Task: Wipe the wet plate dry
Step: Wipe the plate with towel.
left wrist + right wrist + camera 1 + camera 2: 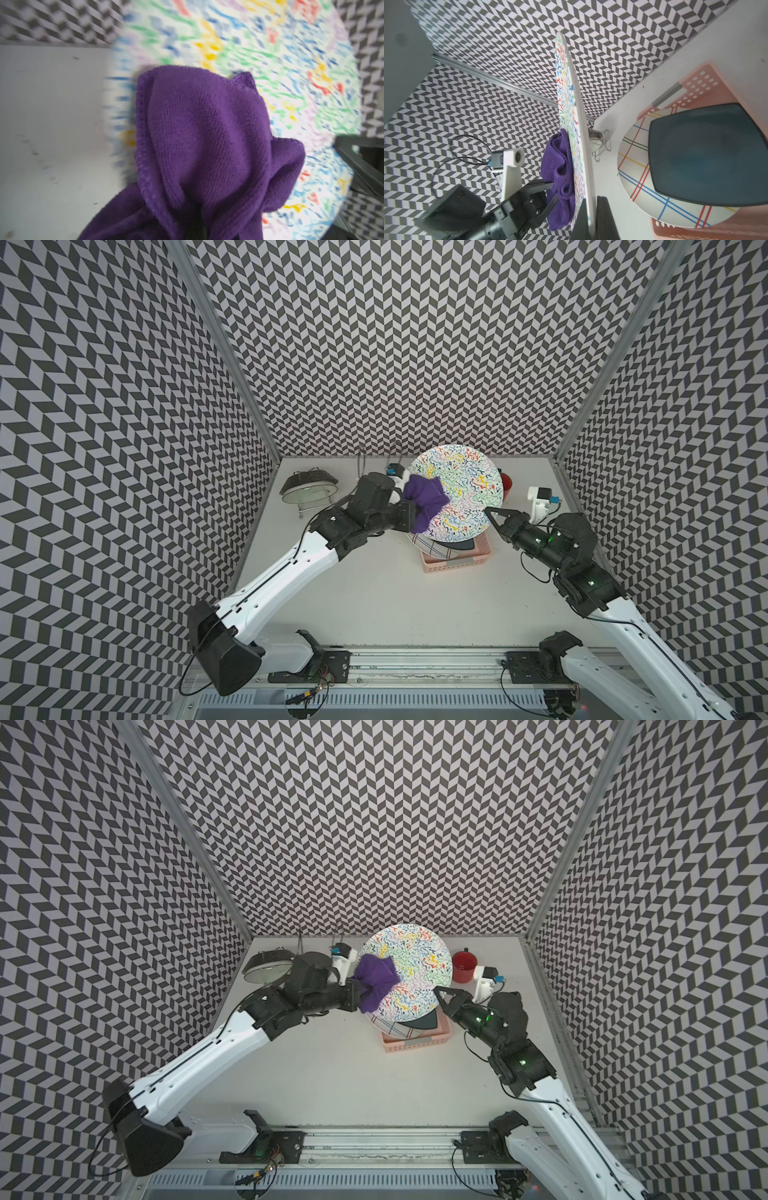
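Currently mid-wipe. Right gripper [490, 517] is clamped on the rim of the squiggle-pattern plate [461, 485], holding it on edge above the pink basket [457, 566] so its patterned face is turned toward the left arm. Left gripper [550, 193] is clenched on the bunched purple microfiber cloth [426, 499], pressed flat against that face on the side of the plate away from the right gripper. Basket holds a striped plate [643, 166] with a dark teal square plate [708, 153] on top, probably done or queued. Most of the face looks uncovered yet.
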`<action>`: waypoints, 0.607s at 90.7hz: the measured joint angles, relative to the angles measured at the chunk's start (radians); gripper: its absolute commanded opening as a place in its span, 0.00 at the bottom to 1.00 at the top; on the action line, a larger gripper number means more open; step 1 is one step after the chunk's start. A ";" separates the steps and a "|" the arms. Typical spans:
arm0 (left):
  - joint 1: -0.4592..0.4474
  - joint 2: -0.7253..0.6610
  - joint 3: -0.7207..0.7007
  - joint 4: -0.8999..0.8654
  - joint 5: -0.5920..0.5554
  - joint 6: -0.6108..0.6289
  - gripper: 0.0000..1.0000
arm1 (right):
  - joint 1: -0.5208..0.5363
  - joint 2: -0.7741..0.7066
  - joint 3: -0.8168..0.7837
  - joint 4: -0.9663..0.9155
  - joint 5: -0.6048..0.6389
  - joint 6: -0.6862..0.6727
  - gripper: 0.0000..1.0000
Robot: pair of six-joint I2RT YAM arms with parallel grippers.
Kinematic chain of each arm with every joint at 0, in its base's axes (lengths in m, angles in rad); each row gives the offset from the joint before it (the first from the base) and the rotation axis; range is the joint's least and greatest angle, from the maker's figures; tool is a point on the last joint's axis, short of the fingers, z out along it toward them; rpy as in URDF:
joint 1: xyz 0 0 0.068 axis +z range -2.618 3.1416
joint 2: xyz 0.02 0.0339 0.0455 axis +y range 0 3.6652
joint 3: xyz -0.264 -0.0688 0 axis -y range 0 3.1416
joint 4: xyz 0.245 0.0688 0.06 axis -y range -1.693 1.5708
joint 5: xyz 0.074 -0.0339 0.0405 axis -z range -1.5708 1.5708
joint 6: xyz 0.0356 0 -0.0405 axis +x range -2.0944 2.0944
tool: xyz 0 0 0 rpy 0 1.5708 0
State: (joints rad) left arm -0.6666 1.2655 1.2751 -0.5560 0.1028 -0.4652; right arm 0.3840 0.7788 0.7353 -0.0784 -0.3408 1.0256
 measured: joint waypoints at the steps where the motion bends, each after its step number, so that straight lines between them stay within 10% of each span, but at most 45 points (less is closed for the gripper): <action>1: 0.008 -0.005 0.000 0.000 0.000 -0.002 0.00 | 0.000 0.000 0.000 0.005 -0.008 0.000 0.00; 36: 0.013 0.203 0.187 0.170 0.165 -0.029 0.00 | 0.006 0.010 -0.055 0.097 -0.137 0.003 0.00; 55: -0.092 0.110 -0.016 0.246 0.192 0.052 0.00 | 0.007 -0.005 -0.066 0.100 -0.020 -0.033 0.00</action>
State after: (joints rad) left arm -0.7582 1.3758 1.2591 -0.3096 0.2947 -0.4129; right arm 0.3912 0.7738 0.6689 0.0219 -0.3611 0.9924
